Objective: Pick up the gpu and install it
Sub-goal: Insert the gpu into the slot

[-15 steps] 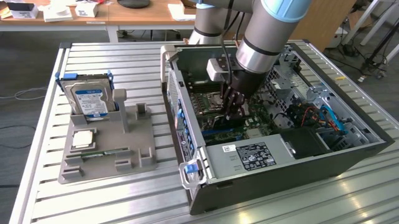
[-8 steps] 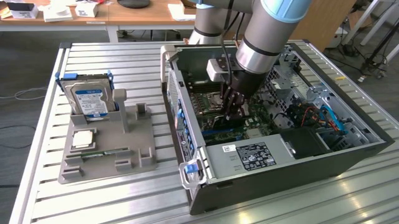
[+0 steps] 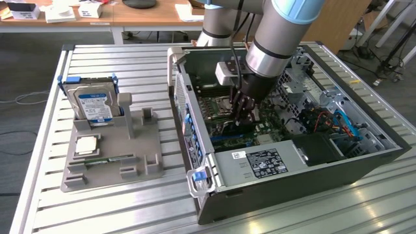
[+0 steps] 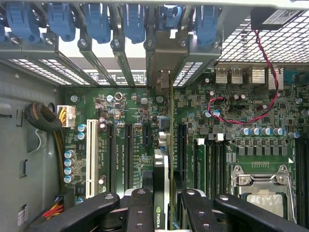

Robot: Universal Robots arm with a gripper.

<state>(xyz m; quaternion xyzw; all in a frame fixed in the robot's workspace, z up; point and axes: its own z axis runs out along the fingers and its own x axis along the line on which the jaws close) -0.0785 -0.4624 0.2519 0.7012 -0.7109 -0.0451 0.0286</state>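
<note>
One arm works here, and its hand is clenched on the gpu, dark fingers pressing on both faces of the card. The gpu stands on edge, seen end-on as a thin green line above the motherboard, with its silver end bracket up at the rear wall of the computer case, under the row of blue retainers. Picking up looks finished, and the step in hand appears to be the installing itself: lining the card up with a long expansion slot and pushing it home. Whether its lower edge already sits in the slot cannot be told, since the card hides that line. By judgement, what is left calls for a straight push along the card's own plane, no twist, with the bracket kept in line with its opening at the rear wall so the contacts do not bind. In the exterior view the arm reaches steeply down into the open case, which lies on its side on the slatted desk. The wrist points at the board and the hand is low among the slots. A grey holder with a hard drive stands well apart, toward the exterior view's left.
</note>
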